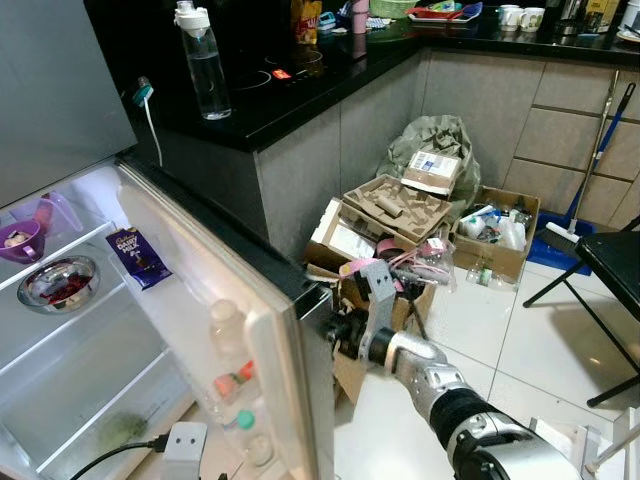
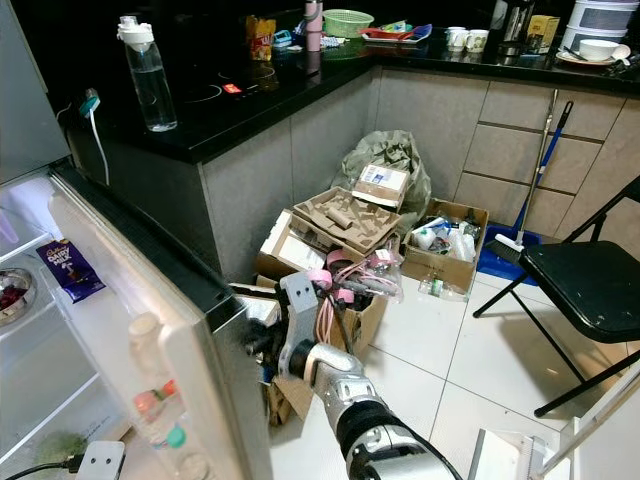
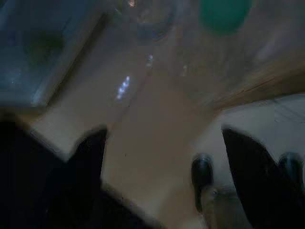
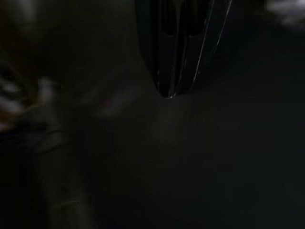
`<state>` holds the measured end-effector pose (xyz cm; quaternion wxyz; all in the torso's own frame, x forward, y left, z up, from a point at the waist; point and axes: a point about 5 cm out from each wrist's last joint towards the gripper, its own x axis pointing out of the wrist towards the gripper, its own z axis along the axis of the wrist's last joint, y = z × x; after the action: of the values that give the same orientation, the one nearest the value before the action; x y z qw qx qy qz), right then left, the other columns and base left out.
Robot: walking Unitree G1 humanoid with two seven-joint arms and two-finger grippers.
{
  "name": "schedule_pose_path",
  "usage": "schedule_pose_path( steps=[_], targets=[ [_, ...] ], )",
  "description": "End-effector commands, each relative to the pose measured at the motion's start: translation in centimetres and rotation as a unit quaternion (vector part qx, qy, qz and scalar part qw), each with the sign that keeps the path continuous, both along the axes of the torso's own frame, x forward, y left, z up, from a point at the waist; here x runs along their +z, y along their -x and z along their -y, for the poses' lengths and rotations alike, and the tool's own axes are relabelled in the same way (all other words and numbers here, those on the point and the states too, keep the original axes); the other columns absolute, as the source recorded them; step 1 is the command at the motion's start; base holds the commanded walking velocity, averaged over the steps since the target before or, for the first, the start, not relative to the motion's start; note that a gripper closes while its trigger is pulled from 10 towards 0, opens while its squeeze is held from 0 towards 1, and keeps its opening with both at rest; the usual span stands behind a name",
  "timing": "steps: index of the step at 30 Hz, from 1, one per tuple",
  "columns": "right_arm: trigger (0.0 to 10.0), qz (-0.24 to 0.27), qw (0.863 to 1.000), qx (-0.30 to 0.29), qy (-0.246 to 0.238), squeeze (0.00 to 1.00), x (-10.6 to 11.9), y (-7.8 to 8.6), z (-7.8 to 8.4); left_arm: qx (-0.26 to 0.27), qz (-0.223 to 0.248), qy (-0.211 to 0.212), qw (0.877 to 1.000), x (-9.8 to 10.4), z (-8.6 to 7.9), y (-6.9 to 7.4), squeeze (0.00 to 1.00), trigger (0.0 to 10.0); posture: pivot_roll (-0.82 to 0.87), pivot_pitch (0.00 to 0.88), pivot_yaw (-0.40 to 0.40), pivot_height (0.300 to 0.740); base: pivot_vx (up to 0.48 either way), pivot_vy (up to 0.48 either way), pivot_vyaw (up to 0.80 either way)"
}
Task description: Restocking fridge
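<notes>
On the fridge door's inner side a purple chocolate bar [image 1: 139, 257] stands near the hinge; the open fridge door [image 1: 215, 300] carries bottles [image 1: 228, 330] in its rack; my left tool [image 3: 157, 157] hangs open above the floor; my right tool [image 1: 340, 330] sits against the door's outer edge, and I cannot tell whether it grips. I judge the door is the step; I should move it slowly, so the bottles stay upright.
</notes>
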<state>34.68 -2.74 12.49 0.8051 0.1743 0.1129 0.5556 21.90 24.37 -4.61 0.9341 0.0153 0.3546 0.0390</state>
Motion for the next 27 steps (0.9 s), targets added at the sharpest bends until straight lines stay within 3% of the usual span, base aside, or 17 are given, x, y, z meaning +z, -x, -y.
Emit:
schedule_pose_path(
  steps=[1,3,5,8,12,13,15,17,19,20,22,23,25,26,27],
  targets=[
    [10.0,-0.029,0.993,0.112,-0.025,0.0,-0.9,2.3,-2.7,-0.013,-0.009,-0.005,1.0,-0.2,0.2,0.3,0.0,10.0,-0.05,0.144,0.043,0.74,0.0,0.0,0.0],
    [10.0,-0.008,0.997,0.065,0.034,0.0,-2.4,2.2,-1.9,-0.008,-0.02,-0.009,1.0,-0.6,-0.1,1.0,0.0,10.0,-0.05,0.143,0.043,0.74,0.0,0.0,0.0],
    [10.0,0.004,0.993,-0.039,0.107,0.0,-3.8,1.5,-0.4,0.0,-0.03,-0.013,0.999,-0.9,-0.5,1.6,0.0,10.0,-0.05,0.143,0.043,0.74,0.0,0.0,0.0],
    [10.0,-0.016,0.972,-0.161,0.171,0.0,-5.4,0.7,2.6,0.02,-0.039,-0.017,0.999,-1.2,-1.1,2.3,0.0,10.0,-0.05,0.143,0.043,0.74,0.0,0.0,0.0],
    [10.0,-0.064,0.93,-0.297,0.206,0.0,-7.8,0.9,7.6,0.039,-0.041,-0.017,0.998,-1.3,-1.6,2.9,0.0,10.0,-0.04,0.142,0.039,0.74,0.0,0.0,0.0],
    [10.0,-0.064,0.93,-0.297,0.206,0.0,-7.8,0.9,7.6,0.039,-0.041,-0.017,0.998,-1.3,-1.6,2.9,0.0,10.0,-0.04,0.142,0.039,0.74,0.0,0.0,0.0],
    [10.0,-0.085,0.911,-0.336,0.222,0.0,-9.4,2.0,10.0,0.054,-0.033,-0.019,0.998,-1.3,-1.9,3.1,0.0,10.0,-0.04,0.141,0.036,0.74,0.0,0.0,0.0],
    [10.0,-0.085,0.911,-0.336,0.222,0.0,-9.4,2.0,10.0,0.054,-0.033,-0.019,0.998,-1.3,-1.9,3.1,0.0,10.0,-0.04,0.141,0.036,0.74,0.0,0.0,0.0],
    [10.0,-0.106,0.887,-0.376,0.247,0.0,-11.3,3.6,12.3,0.086,-0.028,-0.026,0.996,-1.1,-2.7,3.4,0.0,10.0,-0.04,0.139,0.035,0.74,0.0,0.0,0.0],
    [10.0,-0.106,0.887,-0.376,0.247,0.0,-11.3,3.6,12.3,0.086,-0.028,-0.026,0.996,-1.1,-2.7,3.4,0.0,10.0,-0.04,0.139,0.035,0.74,0.0,0.0,0.0],
    [10.0,-0.13,0.86,-0.414,0.269,0.0,-13.2,5.5,14.3,0.132,-0.026,-0.028,0.991,-1.0,-3.9,3.9,0.0,10.0,-0.04,0.138,0.033,0.74,0.0,0.0,0.0],
    [10.0,-0.13,0.86,-0.414,0.269,0.0,-13.2,5.5,14.3,0.132,-0.026,-0.028,0.991,-1.0,-3.9,3.9,0.0,10.0,-0.04,0.138,0.033,0.74,0.0,0.0,0.0],
    [10.0,-0.149,0.839,-0.429,0.299,0.0,-14.7,7.4,15.6,0.158,-0.029,-0.027,0.987,-0.9,-4.7,4.3,0.0,10.0,-0.04,0.136,0.032,0.74,0.0,0.0,0.0],
    [10.0,-0.149,0.839,-0.429,0.299,0.0,-14.7,7.4,15.6,0.158,-0.029,-0.027,0.987,-0.9,-4.7,4.3,0.0,10.0,-0.04,0.136,0.032,0.74,0.0,0.0,0.0],
    [10.0,-0.175,0.818,-0.44,0.326,0.0,-16.3,9.5,16.6,0.194,-0.04,-0.031,0.98,-1.0,-5.5,5.0,0.0,10.0,-0.03,0.134,0.033,0.74,0.0,0.0,0.0]
  ],
)
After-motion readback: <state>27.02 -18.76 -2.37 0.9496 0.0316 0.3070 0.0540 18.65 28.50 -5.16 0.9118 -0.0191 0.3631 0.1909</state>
